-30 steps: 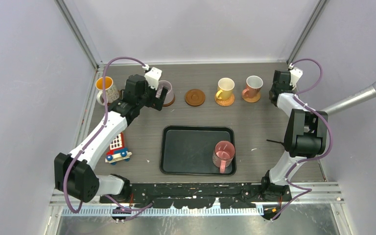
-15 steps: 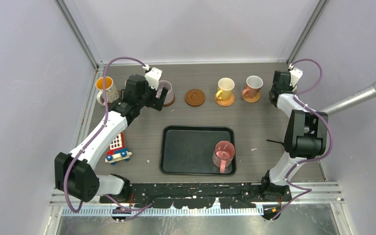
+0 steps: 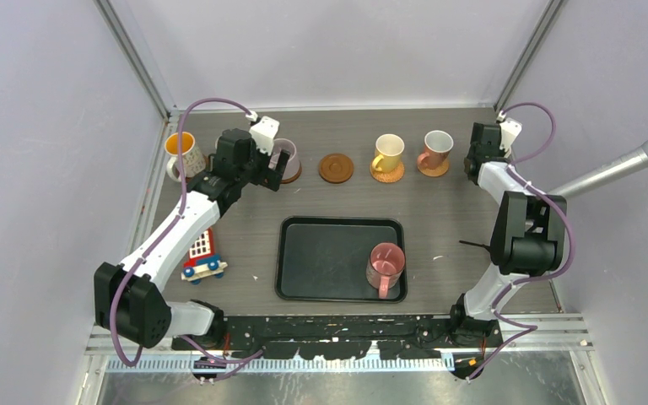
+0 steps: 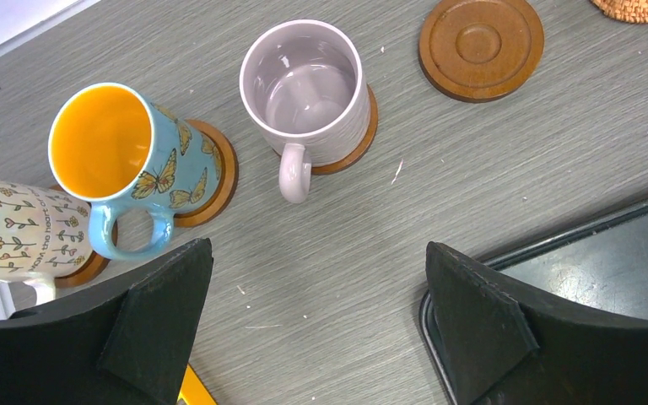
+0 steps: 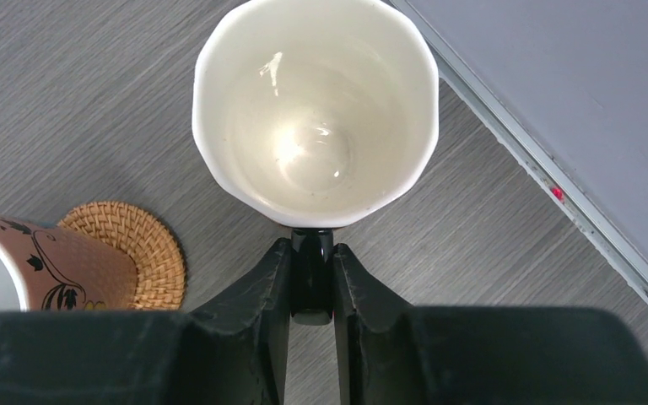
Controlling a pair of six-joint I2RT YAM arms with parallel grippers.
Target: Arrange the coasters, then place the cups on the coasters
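My right gripper (image 5: 312, 251) is shut on the black handle (image 5: 312, 283) of a cream cup (image 5: 315, 110) at the back right corner; no coaster shows under it. Beside it a pink-brown cup (image 5: 46, 261) stands on a woven coaster (image 5: 143, 245). My left gripper (image 4: 316, 325) hangs open in front of a lilac cup (image 4: 308, 93) on a brown coaster (image 4: 364, 139). A blue butterfly cup (image 4: 122, 160) and a flowered white cup (image 4: 8, 232) also stand on coasters. One ringed coaster (image 4: 481, 46) is bare. The yellow cup (image 3: 387, 153) stands on a woven coaster (image 3: 387, 175).
A black tray (image 3: 321, 253) at the front middle holds a pink cup (image 3: 385, 264). A yellow and red toy (image 3: 202, 257) lies at the front left. The enclosure's rail (image 5: 548, 181) runs just to the right of the cream cup. A grey pole (image 3: 633, 164) reaches in from the right.
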